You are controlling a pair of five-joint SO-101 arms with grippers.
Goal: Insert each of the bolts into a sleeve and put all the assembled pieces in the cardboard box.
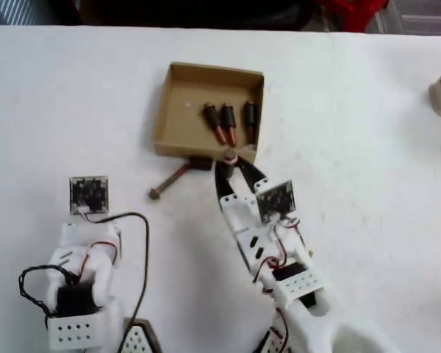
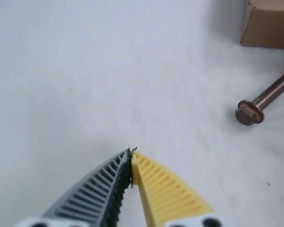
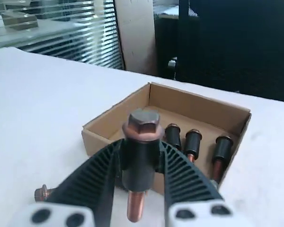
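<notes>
As the right wrist view has it, your right claw [image 3: 140, 153] is clamped on a black cylindrical sleeve [image 3: 139, 170] with a copper-toned bolt [image 3: 142, 125] through it: hex flange head up, smooth tip sticking out below. Ribbed black fingers [image 3: 97, 175] sit either side. It's held upright just in front of the cardboard box [image 3: 102, 135], a shallow open tray of plain brown board. Inside: three assembled pieces [image 3: 194, 142], lying side by side. High view gives you the full length of a loose bolt [image 1: 169, 182], flat on the white bench [image 1: 353, 110] just outside the box's near wall. There's a dark part at its tip, can't tell what. Left wrist view: left claw [image 2: 131, 153], one grey ridged finger and one yellow, tips together, nothing gripped, over the bench. The loose bolt's flanged head is nearby.
</notes>
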